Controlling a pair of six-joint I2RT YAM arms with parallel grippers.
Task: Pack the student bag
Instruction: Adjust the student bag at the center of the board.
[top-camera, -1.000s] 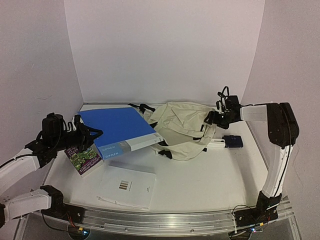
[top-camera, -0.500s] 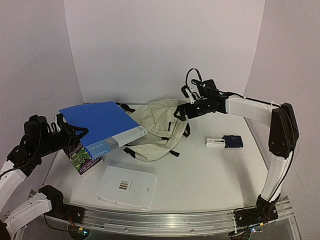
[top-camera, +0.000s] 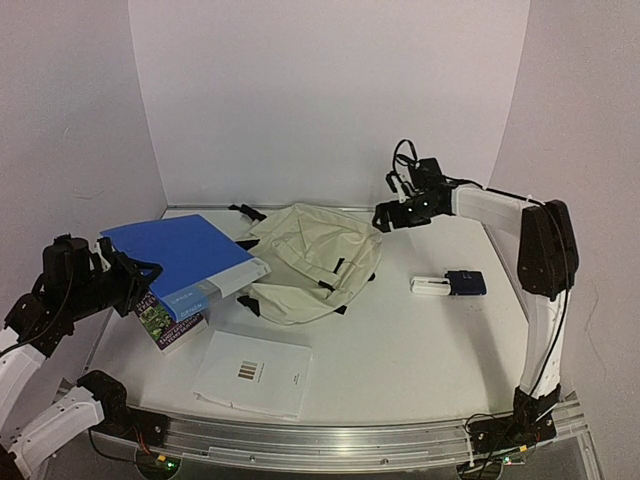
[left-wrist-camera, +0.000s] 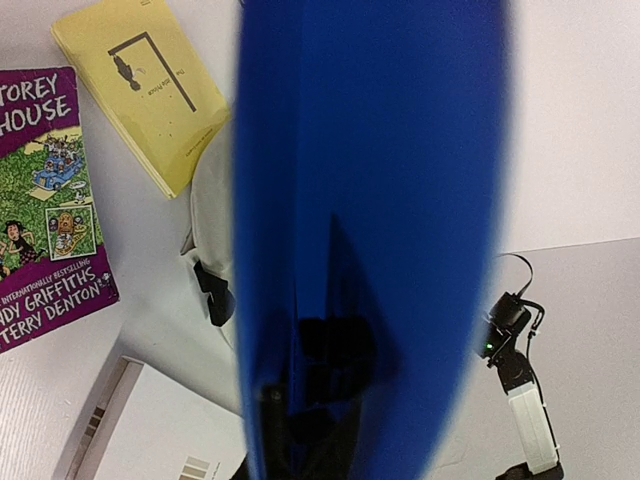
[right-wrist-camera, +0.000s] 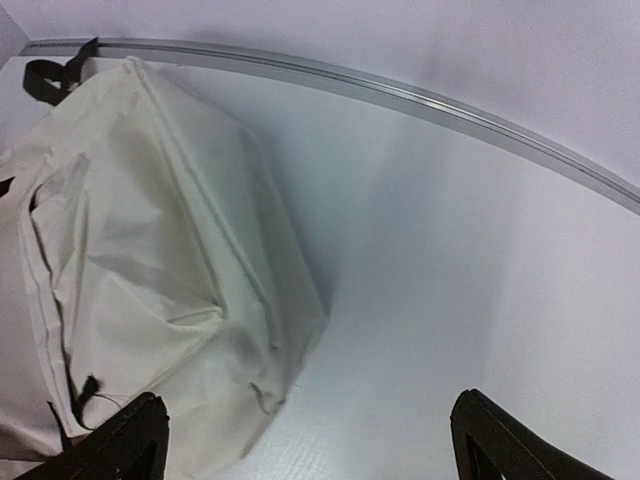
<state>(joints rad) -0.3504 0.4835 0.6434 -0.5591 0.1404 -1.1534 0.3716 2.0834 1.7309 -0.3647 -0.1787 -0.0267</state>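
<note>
The soft cream-beige fabric student bag (top-camera: 312, 262) with black straps is seen slumped at the middle of the white table (top-camera: 400, 340), towards the back wall. It has been dragged leftward from where it lay a second ago. It has also been let go: the right gripper (top-camera: 398, 214) is shown raised just beside the bag's right end, its fingers spread wide with nothing between them.

On the other side, the large flat blue plastic folder (top-camera: 178, 255) has been drawn off the bag and lifted at a tilt. It is pinched at its near-left edge by the left gripper (top-camera: 135, 272). The folder's far corner now sits just beside the bag's left edge. The bag appears to have been repositioned for loading, though whether its opening is unzipped cannot be told.

Beneath the folder, a purple paperback (left-wrist-camera: 48, 200) is partly readable: "…TOREY HOUSE", "INTERNATIONALLY BESTSELLING", "…DY GRIFFITHS" and "TERRY DENTON". A thin yellow booklet (left-wrist-camera: 140, 85) bearing a hangman drawing is seen beside it. A white booklet (top-camera: 252, 373) with a small brown emblem and a small blue-and-white object (top-camera: 450, 284) are left on the table. The pale lettering on the folder's spine cannot be made out.
</note>
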